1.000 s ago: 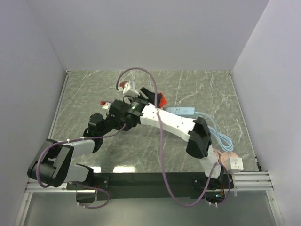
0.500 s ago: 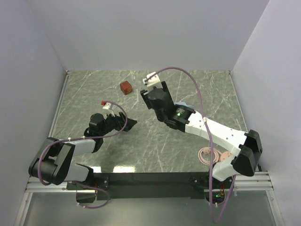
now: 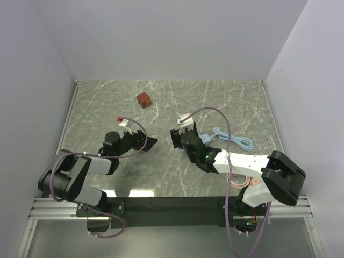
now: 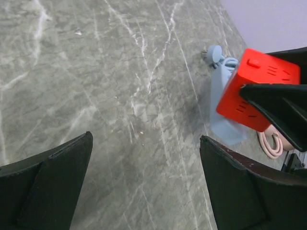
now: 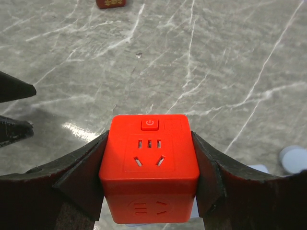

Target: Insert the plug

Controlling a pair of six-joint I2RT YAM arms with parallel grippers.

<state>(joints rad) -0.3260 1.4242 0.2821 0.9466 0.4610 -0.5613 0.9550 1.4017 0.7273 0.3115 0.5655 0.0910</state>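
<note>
The bright red plug [image 5: 149, 167] sits clamped between my right gripper's [image 5: 149, 136] fingers, socket face toward the camera. In the left wrist view the plug [image 4: 256, 91] hangs tilted just above the end of the light blue power strip [image 4: 224, 103], which lies flat on the table. In the top view the right gripper [image 3: 177, 141] is at mid-table and hides the plug; part of the strip and its blue cable [image 3: 236, 141] show. My left gripper [image 3: 149, 142] is open and empty, low over the table, a short way left of the right one, its jaws pointing at the plug.
A darker brownish-red cube [image 3: 143, 99] stands toward the far left and shows at the top edge of the right wrist view [image 5: 110, 3]. A pink cable coil [image 3: 244, 180] lies near the right arm's base. The enclosure's white walls border the marble table [image 3: 107, 107].
My right arm has drawn back from the far middle of the table toward the near centre and come lower, with the plug in its jaws. The left arm has hardly moved.
</note>
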